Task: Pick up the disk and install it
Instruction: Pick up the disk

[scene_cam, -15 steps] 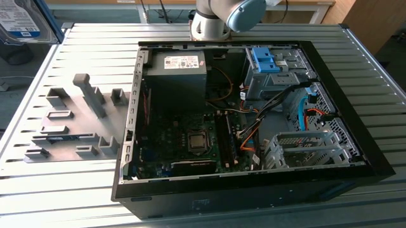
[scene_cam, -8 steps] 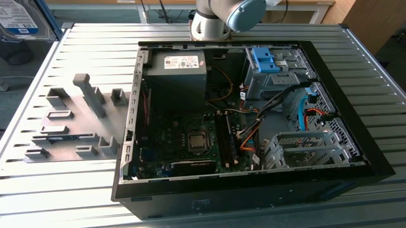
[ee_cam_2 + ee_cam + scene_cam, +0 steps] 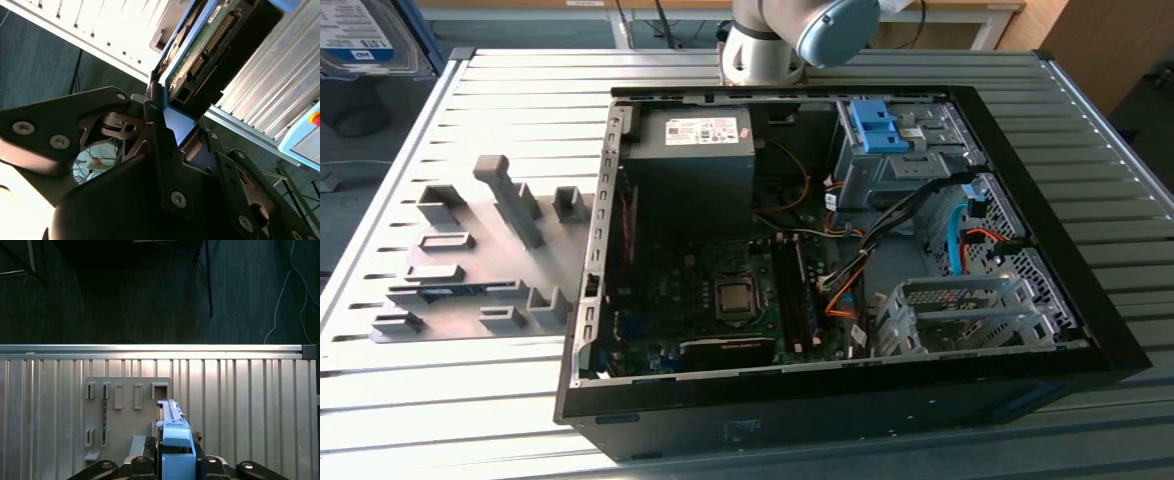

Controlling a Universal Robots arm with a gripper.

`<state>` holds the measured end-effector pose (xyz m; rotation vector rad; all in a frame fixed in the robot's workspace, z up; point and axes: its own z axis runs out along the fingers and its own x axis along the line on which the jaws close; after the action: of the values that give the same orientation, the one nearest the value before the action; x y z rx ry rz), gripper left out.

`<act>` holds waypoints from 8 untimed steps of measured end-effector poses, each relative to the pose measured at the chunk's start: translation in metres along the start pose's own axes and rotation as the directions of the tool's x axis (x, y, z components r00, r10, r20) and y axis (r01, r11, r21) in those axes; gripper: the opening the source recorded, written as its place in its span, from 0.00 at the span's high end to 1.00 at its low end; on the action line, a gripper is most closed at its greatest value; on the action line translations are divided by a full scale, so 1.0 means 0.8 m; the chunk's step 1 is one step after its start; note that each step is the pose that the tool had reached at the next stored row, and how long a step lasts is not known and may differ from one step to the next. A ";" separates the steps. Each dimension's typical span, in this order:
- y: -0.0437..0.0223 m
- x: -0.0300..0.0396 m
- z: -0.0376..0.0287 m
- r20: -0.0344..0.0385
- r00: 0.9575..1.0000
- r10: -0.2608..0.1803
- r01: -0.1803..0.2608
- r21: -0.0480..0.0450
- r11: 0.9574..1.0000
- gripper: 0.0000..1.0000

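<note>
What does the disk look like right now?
In the first wrist view, find the slatted metal table and the grey fixture plate on it. In front of that plate, the tool grips the disk edge-on. Its bright blue carrier frame sets it apart from the plate's all-grey holders.

Smooth blue plastic frames the disk (image 3: 175, 440), while the table (image 3: 250, 400) is ribbed, bright bare metal.
</note>
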<state>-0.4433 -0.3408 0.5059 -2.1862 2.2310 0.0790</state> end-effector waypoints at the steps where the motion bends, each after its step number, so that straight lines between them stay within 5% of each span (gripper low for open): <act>1: 0.0001 -0.0001 -0.0018 0.000 1.000 0.000 0.000 0.000 1.000 0.64; 8: 0.0002 -0.0004 -0.0075 0.000 1.000 0.000 0.000 0.000 1.000 0.64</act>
<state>-0.4434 -0.3408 0.5119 -2.1861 2.2311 0.0789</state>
